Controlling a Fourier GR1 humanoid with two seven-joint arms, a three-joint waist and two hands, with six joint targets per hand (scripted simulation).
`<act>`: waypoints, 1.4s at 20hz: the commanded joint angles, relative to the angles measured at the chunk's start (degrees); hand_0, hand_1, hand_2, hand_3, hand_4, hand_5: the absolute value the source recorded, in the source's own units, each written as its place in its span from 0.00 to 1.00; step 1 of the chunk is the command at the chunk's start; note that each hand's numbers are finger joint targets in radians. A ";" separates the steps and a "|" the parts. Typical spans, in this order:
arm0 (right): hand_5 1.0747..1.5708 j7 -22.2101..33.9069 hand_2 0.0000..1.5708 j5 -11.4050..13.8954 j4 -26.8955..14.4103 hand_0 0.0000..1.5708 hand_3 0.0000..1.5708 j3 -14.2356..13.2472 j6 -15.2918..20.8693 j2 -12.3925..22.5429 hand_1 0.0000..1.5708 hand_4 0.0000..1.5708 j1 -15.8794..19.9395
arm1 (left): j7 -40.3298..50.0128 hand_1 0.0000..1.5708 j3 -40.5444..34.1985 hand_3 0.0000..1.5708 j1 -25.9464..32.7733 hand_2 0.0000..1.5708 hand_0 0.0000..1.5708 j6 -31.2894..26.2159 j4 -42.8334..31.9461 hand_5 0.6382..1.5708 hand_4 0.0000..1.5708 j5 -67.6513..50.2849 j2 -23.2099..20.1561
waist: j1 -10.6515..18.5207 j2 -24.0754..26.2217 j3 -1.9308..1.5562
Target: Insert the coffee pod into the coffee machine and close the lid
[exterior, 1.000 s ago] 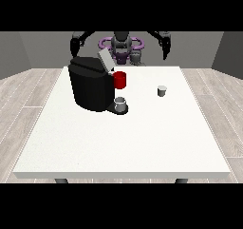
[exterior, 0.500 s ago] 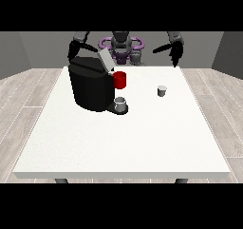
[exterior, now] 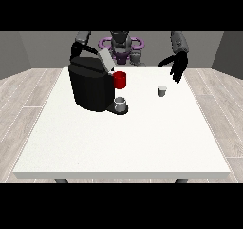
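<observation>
From where I sit, the black coffee machine (exterior: 91, 87) stands on the left half of the white table (exterior: 123, 142), its grey lid (exterior: 105, 60) tilted up and open. A red part (exterior: 120, 80) juts from its front, and a small grey cup (exterior: 120, 104) sits on the tray below. The coffee pod (exterior: 162, 90) (small, pale grey) stands alone on the table to the right, well apart from the machine. The hand at the view's right (exterior: 179, 67) hangs above the table's far edge, beyond the pod, fingers straight and pointing down, holding nothing. The hand at the view's left (exterior: 76, 49) sits behind the machine, partly hidden.
</observation>
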State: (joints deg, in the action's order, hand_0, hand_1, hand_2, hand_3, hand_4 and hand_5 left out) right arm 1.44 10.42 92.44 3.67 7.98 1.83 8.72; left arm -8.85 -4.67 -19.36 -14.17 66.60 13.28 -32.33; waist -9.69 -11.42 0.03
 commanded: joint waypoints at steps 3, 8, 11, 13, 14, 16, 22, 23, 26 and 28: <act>1.00 3.13 0.00 4.85 0.23 0.00 0.00 5.43 5.11 -1.77 0.00 0.00 1.20 | -1.91 0.00 0.47 0.00 -6.53 0.00 0.00 0.38 -9.50 1.00 0.00 5.36 -2.02 | -1.12 -3.38 0.00; 1.00 1.77 0.00 -0.97 -1.47 0.00 0.00 0.54 0.05 -1.55 0.00 0.00 1.58 | -6.75 0.00 1.12 0.00 -6.93 0.00 0.00 1.03 -15.20 1.00 0.00 9.18 -3.25 | -0.98 -4.73 -0.01; 1.00 3.97 0.00 1.20 -3.27 0.00 0.00 2.96 3.78 -1.81 0.00 0.00 4.36 | -5.79 0.00 2.26 0.00 -11.53 0.27 0.00 3.66 -18.18 1.00 0.00 12.07 -0.31 | -0.06 -4.26 -0.01; 1.00 0.71 0.00 -0.64 -5.21 0.00 0.00 0.55 0.22 -1.27 0.00 0.00 4.90 | -5.61 0.31 2.01 0.31 -12.56 0.46 0.31 8.38 -18.93 1.00 0.00 13.68 1.65 | -0.93 -5.98 -0.02; 1.00 -0.65 0.00 1.41 -6.39 0.00 0.00 3.79 4.78 -1.81 0.00 0.00 3.32 | -6.85 0.48 2.90 0.40 -12.48 0.56 0.48 9.86 -18.91 1.00 0.00 14.85 2.71 | 0.32 -5.67 -0.02; 1.00 3.32 0.00 0.36 -5.78 0.00 0.00 0.18 2.20 -0.79 0.00 0.00 7.72 | -7.42 0.60 2.93 0.44 -13.40 0.61 0.60 11.53 -20.87 1.00 0.05 16.92 1.65 | 0.45 -6.18 -0.01; 1.00 0.64 0.00 1.06 -8.18 0.00 0.00 1.51 0.92 -0.51 0.00 0.00 5.74 | -8.64 0.60 6.47 0.55 -14.38 0.66 0.60 16.03 -23.02 1.00 0.27 23.85 2.01 | -1.11 -5.79 -0.01; 1.00 3.02 0.00 0.72 -11.00 0.00 0.00 2.06 3.68 -1.79 0.00 0.00 8.18 | -4.91 0.59 8.79 0.54 -15.97 0.65 0.59 12.92 -21.35 1.00 0.26 25.31 2.59 | 0.90 -3.94 -0.04; 1.00 0.57 0.00 -0.37 -9.68 0.00 0.00 -0.11 0.32 0.06 0.00 0.00 10.16 | -8.77 0.53 9.06 0.55 -15.56 0.64 0.53 15.17 -24.92 1.00 0.22 27.77 1.15 | -0.56 -8.06 -0.01; 1.00 2.25 0.00 -0.83 -11.22 0.00 0.00 1.36 -0.55 -1.42 0.00 0.00 8.00 | -5.39 0.58 11.82 0.57 -15.16 0.66 0.58 12.93 -25.03 1.00 0.21 30.26 3.03 | -0.48 -3.60 -0.03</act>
State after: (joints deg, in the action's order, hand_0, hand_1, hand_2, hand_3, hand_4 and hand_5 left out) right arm 2.02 10.07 82.11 4.30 8.75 0.92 16.19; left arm -15.58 4.53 -33.93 -0.42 43.55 39.81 -30.02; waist -9.95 -16.54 0.00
